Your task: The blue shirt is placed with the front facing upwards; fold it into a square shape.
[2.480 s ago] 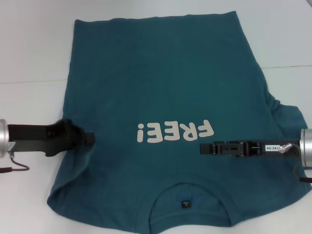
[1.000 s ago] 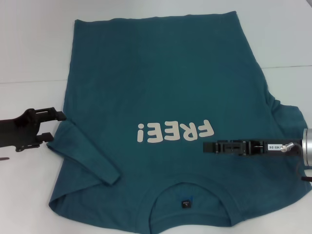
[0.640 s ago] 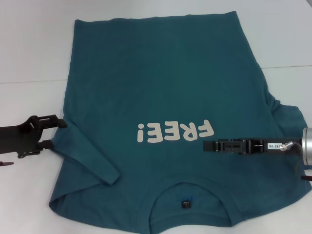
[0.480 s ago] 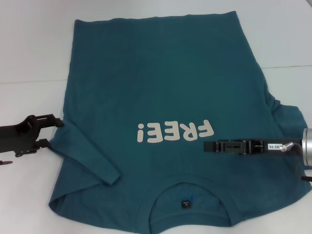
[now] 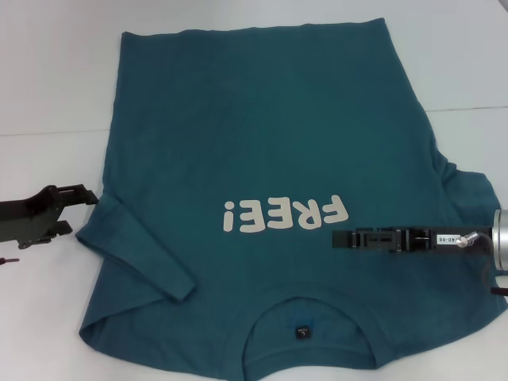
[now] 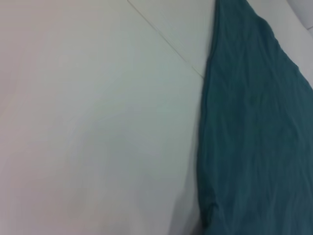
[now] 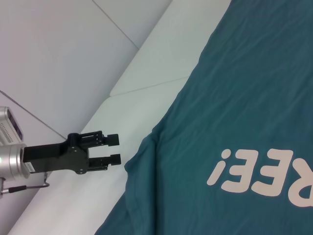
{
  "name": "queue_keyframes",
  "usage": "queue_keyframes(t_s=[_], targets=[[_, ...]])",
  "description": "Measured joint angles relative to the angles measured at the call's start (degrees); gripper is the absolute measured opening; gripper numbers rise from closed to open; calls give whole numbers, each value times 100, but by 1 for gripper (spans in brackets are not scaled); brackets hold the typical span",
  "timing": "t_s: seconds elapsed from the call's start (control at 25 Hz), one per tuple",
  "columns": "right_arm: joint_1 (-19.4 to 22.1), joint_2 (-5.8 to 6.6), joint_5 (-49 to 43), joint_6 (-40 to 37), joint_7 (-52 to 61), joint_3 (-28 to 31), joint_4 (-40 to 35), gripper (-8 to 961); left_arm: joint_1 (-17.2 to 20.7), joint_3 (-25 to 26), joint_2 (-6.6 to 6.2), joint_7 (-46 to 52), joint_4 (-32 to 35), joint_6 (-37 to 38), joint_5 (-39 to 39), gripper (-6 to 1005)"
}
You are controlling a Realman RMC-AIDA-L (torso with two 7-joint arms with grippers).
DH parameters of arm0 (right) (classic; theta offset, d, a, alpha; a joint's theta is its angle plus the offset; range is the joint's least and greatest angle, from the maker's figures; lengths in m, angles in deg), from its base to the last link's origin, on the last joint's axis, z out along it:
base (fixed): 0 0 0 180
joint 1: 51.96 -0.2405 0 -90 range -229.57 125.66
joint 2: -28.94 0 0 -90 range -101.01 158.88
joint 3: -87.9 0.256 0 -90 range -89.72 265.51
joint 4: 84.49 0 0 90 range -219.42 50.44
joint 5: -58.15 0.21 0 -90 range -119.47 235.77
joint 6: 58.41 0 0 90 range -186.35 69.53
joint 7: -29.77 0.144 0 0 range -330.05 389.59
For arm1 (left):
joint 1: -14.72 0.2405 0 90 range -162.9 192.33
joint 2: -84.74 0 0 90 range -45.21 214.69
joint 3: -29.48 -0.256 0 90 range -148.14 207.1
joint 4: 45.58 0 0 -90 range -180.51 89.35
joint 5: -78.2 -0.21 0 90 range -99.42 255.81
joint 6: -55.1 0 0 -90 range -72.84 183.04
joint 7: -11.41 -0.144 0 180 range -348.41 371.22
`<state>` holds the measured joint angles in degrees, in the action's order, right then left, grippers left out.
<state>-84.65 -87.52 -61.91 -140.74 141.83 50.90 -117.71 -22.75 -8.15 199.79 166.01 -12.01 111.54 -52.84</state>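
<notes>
Shirt first — the blue shirt lies flat on the white table, its left sleeve folded inward. Left gripper, fingers parted and empty, sits just off that fold; right gripper hovers over the chest — fingers unreadable. Fold the right sleeve symmetrically.

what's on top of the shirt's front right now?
On the blue shirt lies its own left sleeve, folded inward. The right gripper hovers or rests beside the lettering; contact is unclear. The left gripper sits off the edge, open.
</notes>
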Motion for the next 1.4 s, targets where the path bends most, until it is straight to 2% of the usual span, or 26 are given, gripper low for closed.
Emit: queue_keyframes(t_s=[1.4], targets=[[54, 0, -4, 42, 0, 0, 0, 944, -142, -2, 2, -288, -272, -292, -200, 754]])
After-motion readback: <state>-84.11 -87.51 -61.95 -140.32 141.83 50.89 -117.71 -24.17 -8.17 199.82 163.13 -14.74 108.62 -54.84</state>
